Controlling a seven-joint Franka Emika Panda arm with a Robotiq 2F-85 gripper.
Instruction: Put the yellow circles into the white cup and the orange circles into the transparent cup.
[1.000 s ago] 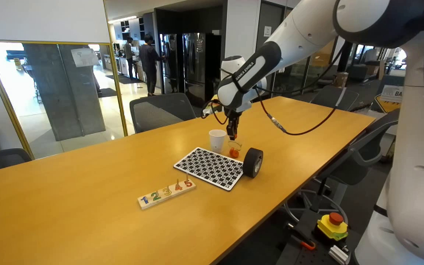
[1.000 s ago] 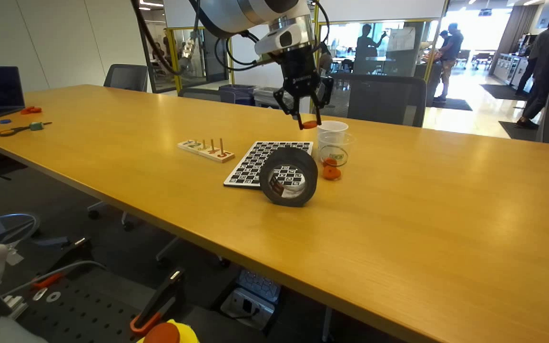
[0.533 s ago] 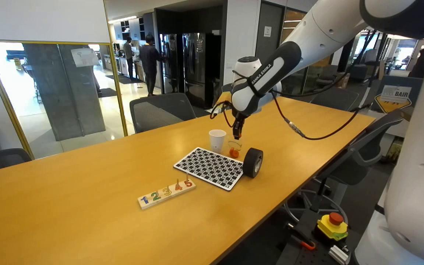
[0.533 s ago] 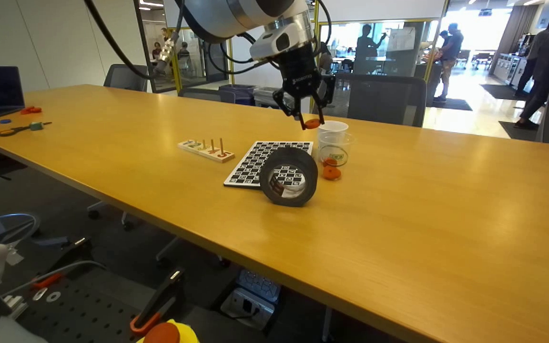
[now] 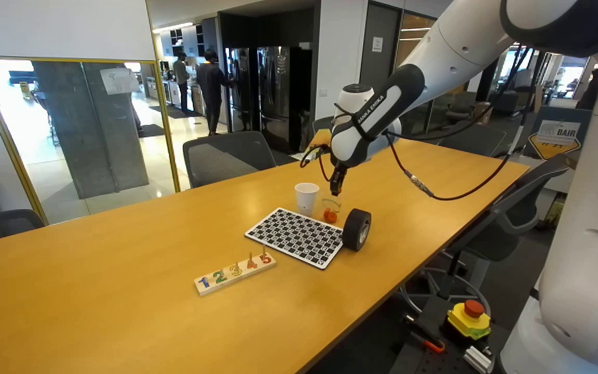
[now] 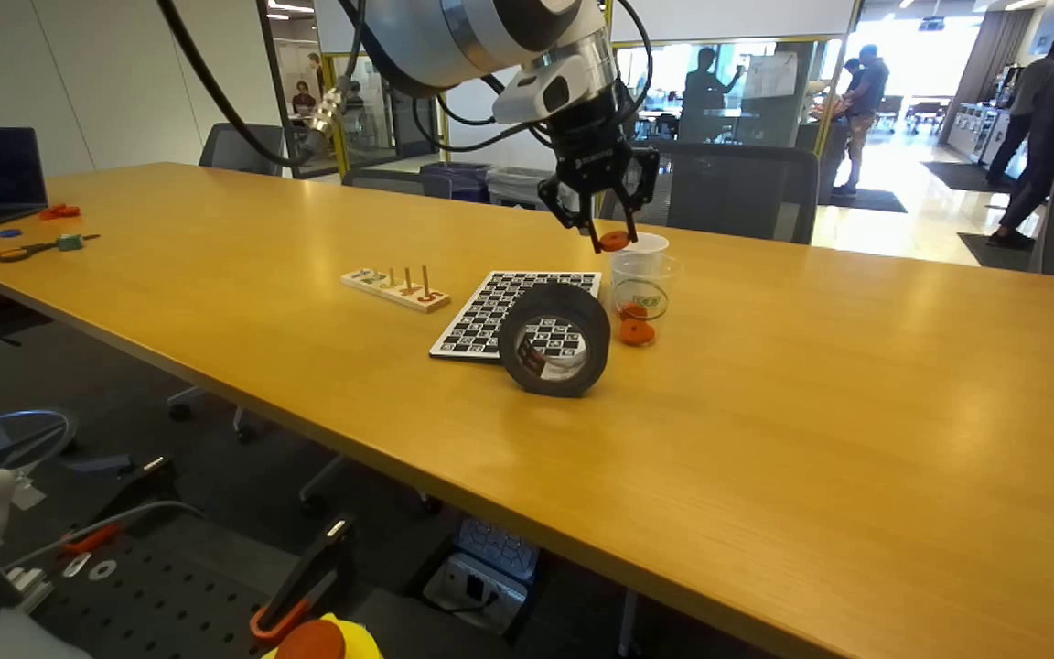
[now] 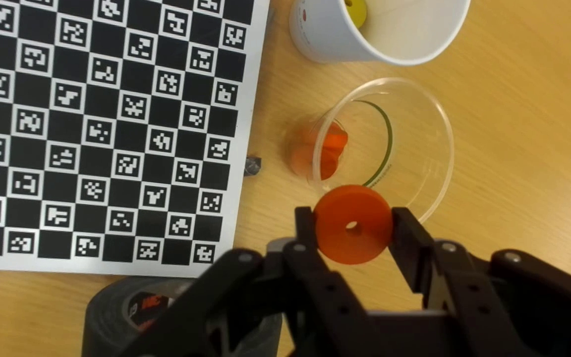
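Table point(image 6: 811, 439), broad, wood-toned, under the transparent cup point(image 7: 414, 148). Robot arm point(image 5: 444, 57) stretched across, lower end above the transparent cup. Checkered board point(image 5: 299, 236): flat, just beside the transparent cup, tabletop showing between them in the wrist view. Wooden peg strip point(image 5: 235, 278), numerals 1 to 5: well apart from the transparent cup, past the board. Gripper point(image 6: 615, 243): higher than the transparent cup's rim; fingers point(image 7: 305, 225) a disc's width apart, clamped on opposite edges of one orange circle point(image 7: 353, 210). Black tape roll point(image 5: 352, 228): on edge, near the transparent cup. White cup point(image 7: 320, 37): upright, just beside the transparent cup. Transparent cup itself: upright. Held disc: overlaps the transparent cup's rim in the wrist view; whether squarely over the mouth, cannot tell. More orange circles point(image 7: 332, 153): at the bottom of the transparent cup, at least two, exact count unclear. Yellow circle point(image 7: 357, 14): inside the white cup, next to the transparent cup; count unclear.
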